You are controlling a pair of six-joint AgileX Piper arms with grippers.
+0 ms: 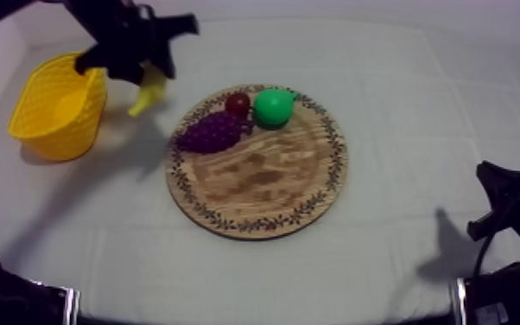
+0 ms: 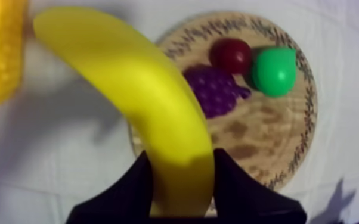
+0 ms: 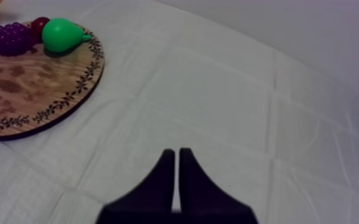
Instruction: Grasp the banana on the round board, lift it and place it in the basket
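Since my left gripper (image 2: 182, 161) is clamped on the banana (image 2: 140, 95) just right of the yellow basket (image 1: 65, 130), only the drop seems left; my right gripper (image 3: 176, 156) sits closed, empty.

One banana (image 1: 149, 92) and one yellow basket (image 1: 56, 108) at upper left, and one wooden board (image 1: 263, 186) mid-frame bearing one bunch of grapes (image 1: 212, 132), one small red fruit (image 1: 237, 104) and one pear (image 1: 273, 108).

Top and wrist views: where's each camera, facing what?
Top view: above table, slanting down on board, yellow basket; left gripper holds banana beside it.
Left wrist view: behind own fingers, looking past banana toward board.
Right wrist view: behind right gripper, shut, low over cloth.
Shared: board, grapes, pear.
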